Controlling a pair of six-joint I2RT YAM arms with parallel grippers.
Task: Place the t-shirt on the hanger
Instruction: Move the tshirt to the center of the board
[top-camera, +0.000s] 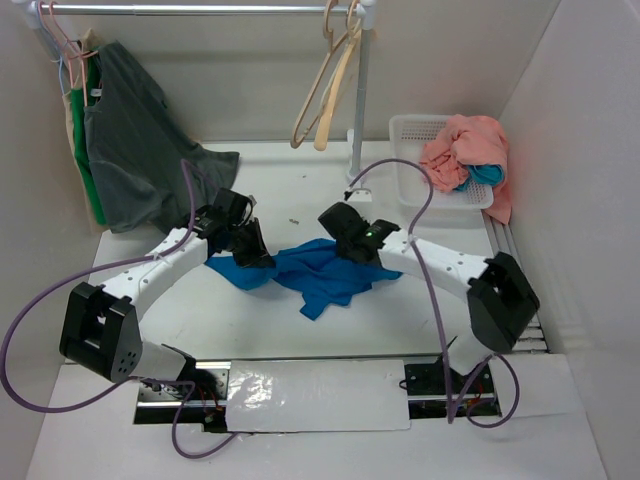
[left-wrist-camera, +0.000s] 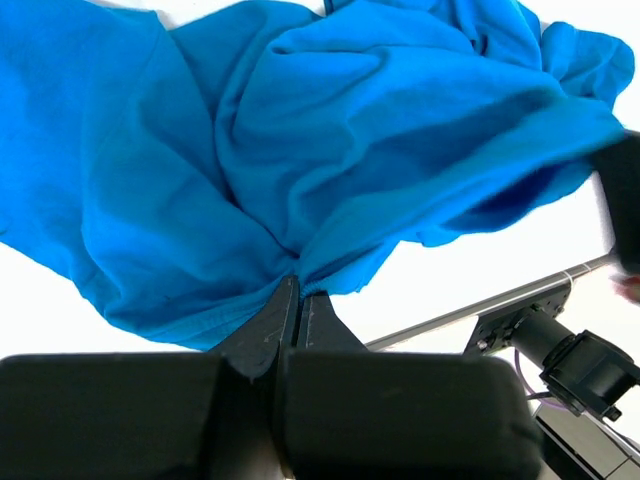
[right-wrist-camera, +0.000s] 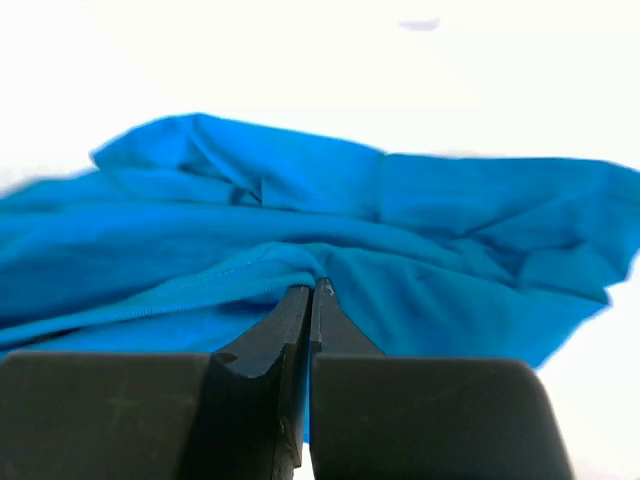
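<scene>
Both grippers are pinched shut on cloth: the left gripper (top-camera: 252, 252) and right gripper (top-camera: 352, 246) each hold the crumpled blue t-shirt (top-camera: 320, 272) mid-table. This looks like the pick-up step. Next, lift and spread it toward the brownish-tan hanger (top-camera: 311, 98) on the far rail (top-camera: 200, 9).

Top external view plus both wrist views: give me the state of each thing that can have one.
t-shirt: crumpled on the table, pinched at two spots.
hanger: hanging on the rail, bare.
left gripper: jaws shut on the t-shirt.
right gripper: jaws shut on the t-shirt.
dark grey shirt: hanging at the rail's left end.
pink cloth: heaped in the basket.
</scene>
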